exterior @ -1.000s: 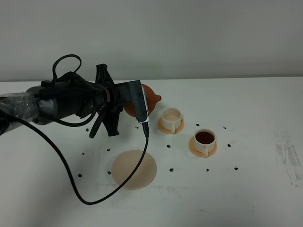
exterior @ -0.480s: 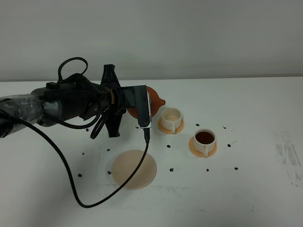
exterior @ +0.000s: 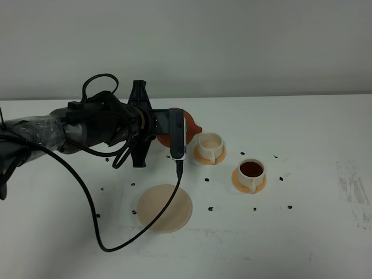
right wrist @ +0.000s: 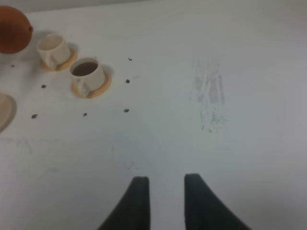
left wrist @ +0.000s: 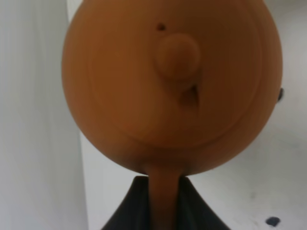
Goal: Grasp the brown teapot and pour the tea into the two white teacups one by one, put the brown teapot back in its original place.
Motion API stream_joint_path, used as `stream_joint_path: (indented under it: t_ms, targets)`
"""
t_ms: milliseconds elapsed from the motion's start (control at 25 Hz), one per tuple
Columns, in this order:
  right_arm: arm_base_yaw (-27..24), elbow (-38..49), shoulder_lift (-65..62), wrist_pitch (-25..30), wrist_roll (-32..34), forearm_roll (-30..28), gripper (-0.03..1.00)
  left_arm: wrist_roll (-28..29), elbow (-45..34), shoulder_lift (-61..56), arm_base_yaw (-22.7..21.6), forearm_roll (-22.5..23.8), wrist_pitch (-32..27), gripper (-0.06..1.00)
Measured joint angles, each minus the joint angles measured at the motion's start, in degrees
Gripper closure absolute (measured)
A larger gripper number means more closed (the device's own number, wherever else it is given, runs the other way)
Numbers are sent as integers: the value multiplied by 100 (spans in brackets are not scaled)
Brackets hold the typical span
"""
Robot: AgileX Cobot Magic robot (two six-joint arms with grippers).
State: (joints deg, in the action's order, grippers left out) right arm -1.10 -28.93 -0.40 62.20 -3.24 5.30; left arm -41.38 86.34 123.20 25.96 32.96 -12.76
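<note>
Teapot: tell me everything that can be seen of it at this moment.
The teapot is a round, reddish-brown pot of matte clay-like look, with a knobbed lid, a small vent hole and a short spout. The left end effector is shut on its handle and holds it off the table, beside the empty cup, spout toward it. Nothing is seen pouring from the spout.

left arm (exterior: 87, 129) and trailing cable (exterior: 179, 167) blocking the left half of the table (exterior: 314, 192), beige coaster (exterior: 148, 209) and two teacups (exterior: 210, 144) sitting mid-table, right half lying open
</note>
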Motion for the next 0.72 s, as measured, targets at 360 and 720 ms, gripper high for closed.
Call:
stream_joint_path:
  t_ms: [360,720]
  targets:
    - [0,0,0,0,0,0,76,2,24,31,100,365,49,82]
    - [0,0,0,0,0,0,76,462,357,122,106,611,-115,82]
